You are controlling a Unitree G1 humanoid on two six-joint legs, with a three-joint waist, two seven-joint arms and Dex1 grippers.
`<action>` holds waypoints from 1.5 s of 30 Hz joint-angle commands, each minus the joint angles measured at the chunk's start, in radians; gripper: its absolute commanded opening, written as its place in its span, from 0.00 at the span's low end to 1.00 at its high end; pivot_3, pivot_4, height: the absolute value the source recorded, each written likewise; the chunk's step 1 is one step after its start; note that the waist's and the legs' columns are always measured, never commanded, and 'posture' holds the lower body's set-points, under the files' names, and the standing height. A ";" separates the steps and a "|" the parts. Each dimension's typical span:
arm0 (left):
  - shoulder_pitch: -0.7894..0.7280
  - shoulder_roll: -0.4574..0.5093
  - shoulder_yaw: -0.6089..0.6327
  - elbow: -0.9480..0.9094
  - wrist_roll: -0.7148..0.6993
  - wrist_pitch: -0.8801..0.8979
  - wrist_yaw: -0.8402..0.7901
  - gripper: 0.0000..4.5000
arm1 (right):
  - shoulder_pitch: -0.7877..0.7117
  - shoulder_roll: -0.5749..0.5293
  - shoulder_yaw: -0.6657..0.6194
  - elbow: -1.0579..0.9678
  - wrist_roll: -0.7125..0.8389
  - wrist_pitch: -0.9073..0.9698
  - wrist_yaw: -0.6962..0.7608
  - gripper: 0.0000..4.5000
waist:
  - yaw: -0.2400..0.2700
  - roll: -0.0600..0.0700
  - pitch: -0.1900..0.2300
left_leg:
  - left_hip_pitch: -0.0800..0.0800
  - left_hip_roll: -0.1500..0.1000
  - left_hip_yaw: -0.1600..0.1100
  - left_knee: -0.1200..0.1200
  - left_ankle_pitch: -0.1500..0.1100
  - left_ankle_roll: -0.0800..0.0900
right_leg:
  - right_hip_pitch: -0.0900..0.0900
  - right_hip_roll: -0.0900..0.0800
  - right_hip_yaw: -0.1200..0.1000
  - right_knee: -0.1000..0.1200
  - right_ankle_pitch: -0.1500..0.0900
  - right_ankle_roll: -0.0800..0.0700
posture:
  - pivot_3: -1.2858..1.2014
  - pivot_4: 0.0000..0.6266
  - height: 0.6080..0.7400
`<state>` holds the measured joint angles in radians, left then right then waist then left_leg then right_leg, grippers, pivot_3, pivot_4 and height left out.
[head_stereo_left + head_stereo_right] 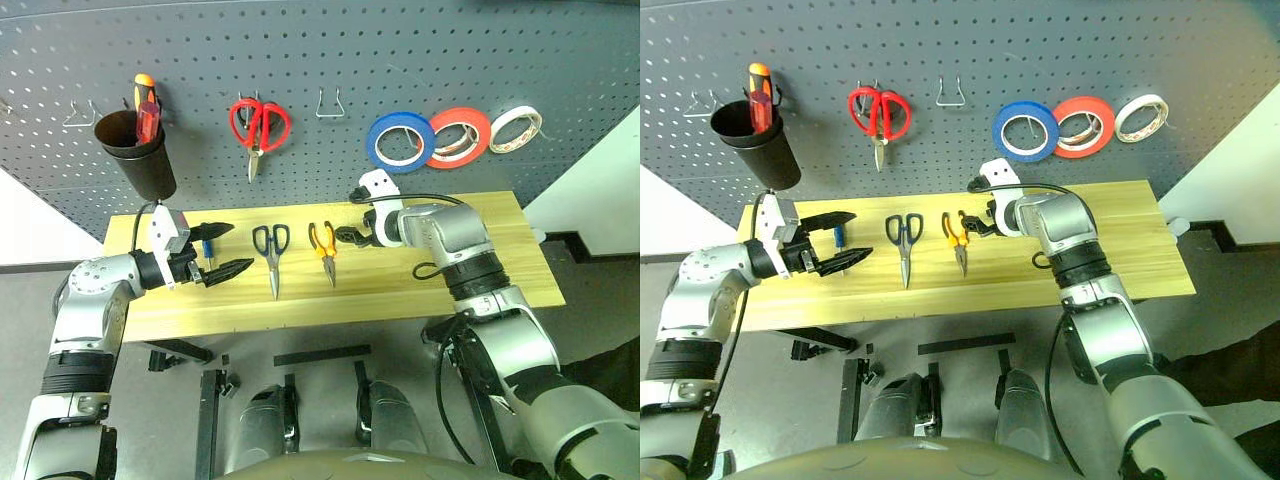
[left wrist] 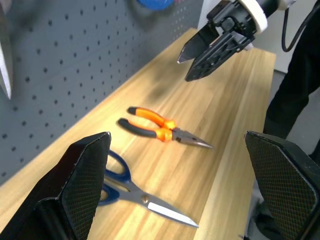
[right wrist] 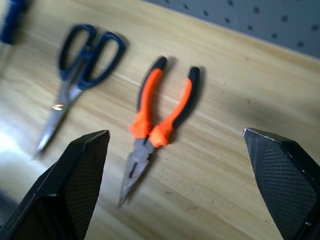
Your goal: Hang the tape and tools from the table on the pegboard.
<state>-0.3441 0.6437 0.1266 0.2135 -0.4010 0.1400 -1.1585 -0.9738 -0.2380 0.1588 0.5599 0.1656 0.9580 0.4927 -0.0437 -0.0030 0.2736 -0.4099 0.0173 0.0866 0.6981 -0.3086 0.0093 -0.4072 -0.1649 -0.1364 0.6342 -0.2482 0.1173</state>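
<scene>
The blue tape (image 1: 400, 141) hangs on the dark grey pegboard (image 1: 320, 60). On the light wooden table (image 1: 480, 270) lie the orange-and-black pliers (image 1: 324, 246) and, to their left, the dark-handled scissors (image 1: 271, 250). Further left is the blue-handled screwdriver (image 1: 207, 248), partly hidden by my left gripper (image 1: 240, 247). That gripper is open and hovers well above the table's left part, pointing towards the scissors. My right gripper (image 1: 348, 236) is open just right of the pliers. In the right wrist view the pliers (image 3: 160, 115) lie between its spread fingers, a little beyond them.
Red-handled scissors (image 1: 259, 125), a red tape ring (image 1: 460, 136) and a whitish tape ring (image 1: 515, 128) hang on the board. A black cup (image 1: 135, 152) at the left holds an orange-red screwdriver (image 1: 146, 105). Bare wire hooks (image 1: 330, 103) stick out between them.
</scene>
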 commanded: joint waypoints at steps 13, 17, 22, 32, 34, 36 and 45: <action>0.072 0.036 0.014 -0.103 -0.018 0.040 0.007 1.00 | -0.158 0.129 -0.065 0.267 -0.020 -0.117 -0.036 1.00 | 0.007 0.003 0.088 | -0.008 0.000 0.002 -0.001 0.000 0.000 | -0.012 0.000 0.002 0.004 0.000 0.000 | 0.54 0.69 1.00; 0.104 0.033 0.020 -0.137 -0.022 0.048 0.025 1.00 | -0.175 0.140 -0.062 0.321 -0.047 -0.174 -0.047 1.00 | 0.007 0.002 0.099 | -0.014 0.000 0.006 0.000 0.000 0.000 | -0.024 -0.002 0.002 0.013 0.000 0.000 | 0.55 0.70 1.00; 0.142 0.030 0.029 -0.170 -0.028 0.053 0.041 1.00 | -0.200 0.157 -0.072 0.367 -0.051 -0.187 -0.038 1.00 | 0.007 0.002 0.110 | -0.014 0.000 0.009 0.000 0.000 0.000 | -0.025 -0.002 0.004 0.013 0.000 0.000 | 0.55 0.71 1.00; 0.169 0.031 0.018 -0.163 -0.001 0.015 0.071 1.00 | -0.238 0.221 0.002 0.489 -0.166 -0.288 -0.089 1.00 | 0.008 0.002 0.114 | -0.014 0.001 0.017 -0.001 0.000 0.000 | -0.031 -0.002 0.010 0.014 0.000 0.000 | 0.56 0.69 1.00; 0.170 0.028 0.019 -0.152 0.007 0.004 0.080 1.00 | -0.245 0.227 0.011 0.499 -0.180 -0.297 -0.084 1.00 | 0.010 0.001 0.114 | -0.015 0.001 0.017 -0.002 0.000 0.000 | -0.032 -0.002 0.011 0.014 0.000 0.000 | 0.56 0.69 1.00; 0.170 0.024 0.021 -0.146 0.006 0.000 0.085 1.00 | -0.252 0.233 0.008 0.508 -0.185 -0.302 -0.079 1.00 | 0.012 0.001 0.114 | -0.015 0.001 0.018 -0.002 0.000 0.000 | -0.032 -0.002 0.011 0.014 0.000 0.000 | 0.56 0.68 1.00; 0.170 0.028 0.022 -0.131 0.011 -0.033 0.088 1.00 | -0.272 0.245 0.055 0.530 -0.248 -0.347 -0.025 0.46 | 0.029 0.001 0.114 | -0.015 0.004 0.021 -0.003 0.000 0.000 | -0.034 0.000 0.011 0.014 0.000 0.000 | 0.57 0.64 1.00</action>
<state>-0.1888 0.6662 0.1337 0.0885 -0.3888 0.1254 -1.0693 -1.2200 -0.0088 0.2087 1.0956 -0.0735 0.6280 0.4489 -0.0151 -0.0016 0.3876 -0.4254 0.0213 0.1075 0.6955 -0.3083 0.0088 -0.4415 -0.1653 -0.1252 0.6479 -0.2484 0.1172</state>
